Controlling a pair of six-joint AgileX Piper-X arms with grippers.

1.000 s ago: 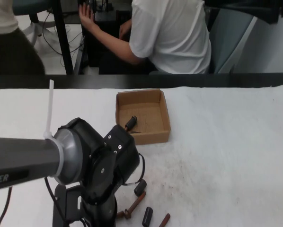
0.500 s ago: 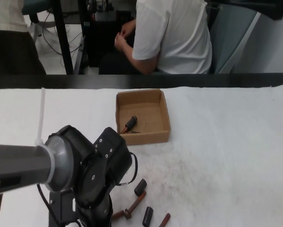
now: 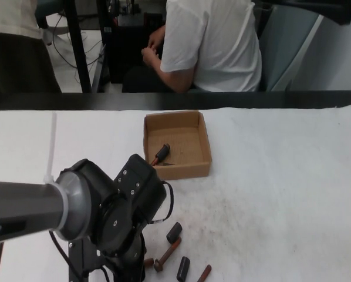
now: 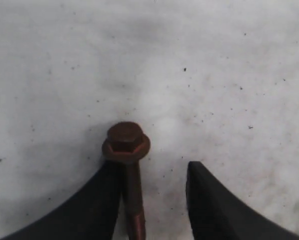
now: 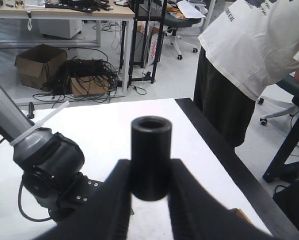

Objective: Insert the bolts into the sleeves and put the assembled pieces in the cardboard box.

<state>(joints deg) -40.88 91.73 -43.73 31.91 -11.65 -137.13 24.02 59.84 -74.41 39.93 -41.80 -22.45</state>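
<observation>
In the left wrist view a rusty brown bolt [image 4: 127,155] lies on the white cloth between the fingers of my left gripper [image 4: 154,167]. The gripper is open, and the bolt's shaft rests against one finger [image 4: 97,200]. My right gripper [image 5: 151,170] is shut on a black sleeve [image 5: 150,155], held upright high over the bench. The cardboard box [image 3: 181,171] sits mid-table with one assembled piece [image 3: 161,154] inside. In the high view the left arm [image 3: 114,217] hangs over the near edge and hides its gripper.
Loose parts lie on the cloth beside the left arm: two black sleeves [image 3: 174,232] [image 3: 182,268] and three bolts [image 3: 166,254] [image 3: 204,273]. A black table edge [image 3: 222,98] runs behind the box, with people beyond it. The right half of the cloth is bare.
The left arm has drawn back from the box and dropped toward the loose parts at the near edge. The box and its piece have not moved.
</observation>
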